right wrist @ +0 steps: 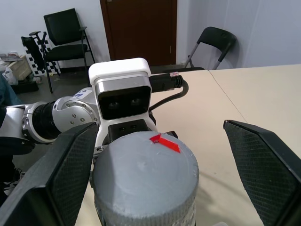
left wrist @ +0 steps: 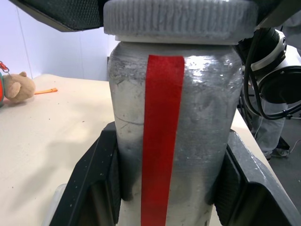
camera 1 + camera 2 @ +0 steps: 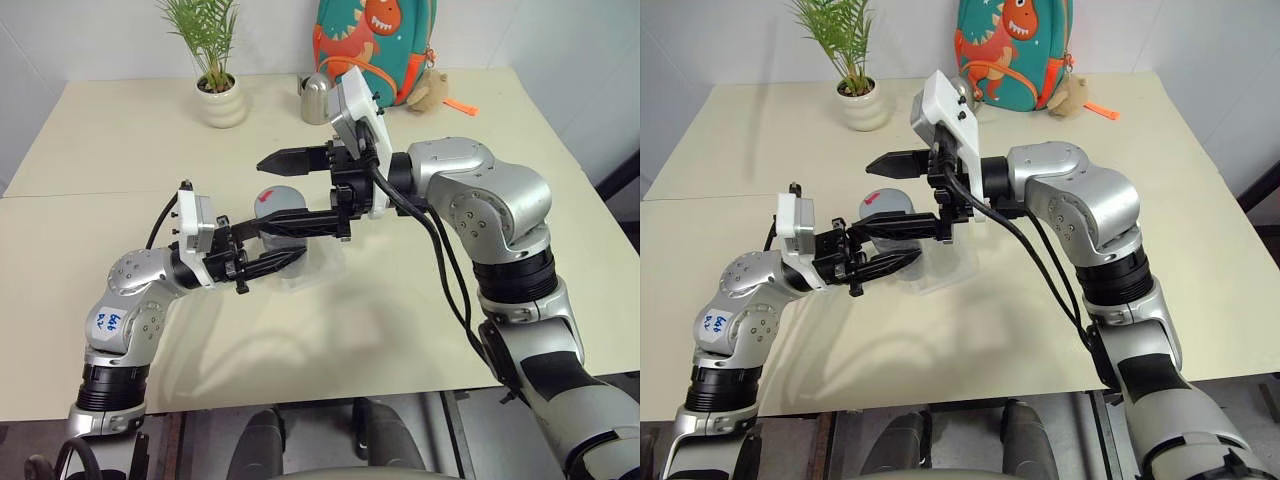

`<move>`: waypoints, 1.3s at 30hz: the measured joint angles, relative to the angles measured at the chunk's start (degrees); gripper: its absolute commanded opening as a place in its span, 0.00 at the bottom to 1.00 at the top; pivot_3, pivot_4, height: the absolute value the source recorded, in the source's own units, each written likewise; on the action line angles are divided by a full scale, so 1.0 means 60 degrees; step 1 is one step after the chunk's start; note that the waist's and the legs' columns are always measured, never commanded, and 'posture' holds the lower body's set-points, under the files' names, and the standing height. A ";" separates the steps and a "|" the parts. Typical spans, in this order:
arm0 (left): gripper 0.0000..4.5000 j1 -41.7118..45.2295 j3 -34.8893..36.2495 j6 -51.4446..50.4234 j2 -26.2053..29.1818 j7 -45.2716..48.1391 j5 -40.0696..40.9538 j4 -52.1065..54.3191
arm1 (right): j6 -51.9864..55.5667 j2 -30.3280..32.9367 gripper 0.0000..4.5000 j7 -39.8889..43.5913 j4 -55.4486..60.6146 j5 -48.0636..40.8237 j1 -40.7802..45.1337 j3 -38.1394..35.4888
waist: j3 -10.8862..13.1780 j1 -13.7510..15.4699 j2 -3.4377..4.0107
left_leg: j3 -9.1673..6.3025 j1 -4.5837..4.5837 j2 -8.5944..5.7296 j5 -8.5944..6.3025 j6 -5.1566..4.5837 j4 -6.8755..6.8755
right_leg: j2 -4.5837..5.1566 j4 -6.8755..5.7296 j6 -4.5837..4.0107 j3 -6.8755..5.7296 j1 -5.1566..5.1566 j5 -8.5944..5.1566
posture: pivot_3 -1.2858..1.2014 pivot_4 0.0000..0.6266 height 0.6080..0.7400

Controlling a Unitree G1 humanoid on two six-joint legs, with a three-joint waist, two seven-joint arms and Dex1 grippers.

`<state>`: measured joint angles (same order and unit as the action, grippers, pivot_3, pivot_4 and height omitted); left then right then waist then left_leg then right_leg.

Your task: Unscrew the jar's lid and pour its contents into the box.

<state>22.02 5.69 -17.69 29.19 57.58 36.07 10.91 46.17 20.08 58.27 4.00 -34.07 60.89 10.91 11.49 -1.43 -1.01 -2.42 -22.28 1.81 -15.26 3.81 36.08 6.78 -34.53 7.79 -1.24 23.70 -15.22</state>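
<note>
Stage of the task, largest item first. The desk (image 3: 120, 160) carries the box (image 3: 958, 268), a shallow clear container lying directly beneath the raised jar; no contents can be made out in it, so pouring is judged not yet begun.

The right end effector (image 3: 300, 190) reaches in from the right with its fingers spread wide, one above and one below at the level of the lid; in the right wrist view the two pads stand on either side of the lid, apart from it, so it appears to grip nothing yet.

The left end effector (image 3: 282, 262) is pinching the jar (image 2: 171, 127) by its lower body, the jaws pressed against both sides of the glass, and holds it upright above the box. A red strip runs down the jar's side.

The lid (image 1: 146, 172), grey with a small red mark on top, sits fully seated on the jar. The bits inside cannot be seen through the clouded wall.

Judgement: grasp and lift of the jar are done; left are closing on the lid, unscrewing it, removing it, and tipping the jar over the box.
</note>
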 measured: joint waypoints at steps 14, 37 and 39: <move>0.45 0.0020 -0.0008 -0.0002 -0.0006 -0.0077 -0.0008 -0.0042 | -0.0336 0.0469 0.99 0.0645 -0.0383 0.0146 -0.0015 -0.0019 | 0.0000 -0.0009 0.0000 | 0.0001 0.0000 0.0000 -0.0001 -0.0002 -0.0001 | 0.0000 0.0001 0.0000 0.0000 0.0000 0.0000 | 0.52 0.24 1.00; 0.45 0.0019 0.0047 0.0005 -0.0004 -0.0077 -0.0007 -0.0040 | -0.0217 0.0214 0.56 0.0859 -0.0312 -0.0123 -0.0132 -0.0076 | 0.0000 -0.0005 0.0000 | 0.0000 0.0000 0.0000 -0.0001 -0.0002 0.0000 | 0.0000 0.0001 0.0000 0.0000 -0.0001 0.0000 | 0.52 0.24 1.00; 0.45 0.0019 0.0084 0.0024 -0.0004 -0.0072 -0.0005 -0.0038 | -0.0180 0.0138 0.56 0.0777 -0.0314 -0.0197 -0.0139 -0.0118 | 0.0000 -0.0007 0.0000 | 0.0000 0.0000 0.0000 -0.0001 -0.0002 0.0000 | 0.0000 0.0000 0.0000 0.0000 0.0000 0.0000 | 0.52 0.24 1.00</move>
<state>22.13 6.20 -17.55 29.17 57.15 36.04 10.68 45.09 20.91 62.93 2.12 -35.25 60.06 10.20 11.49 -1.47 -1.01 -2.42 -22.27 1.81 -15.26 3.80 36.08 6.78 -34.53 7.79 -1.24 23.69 -15.22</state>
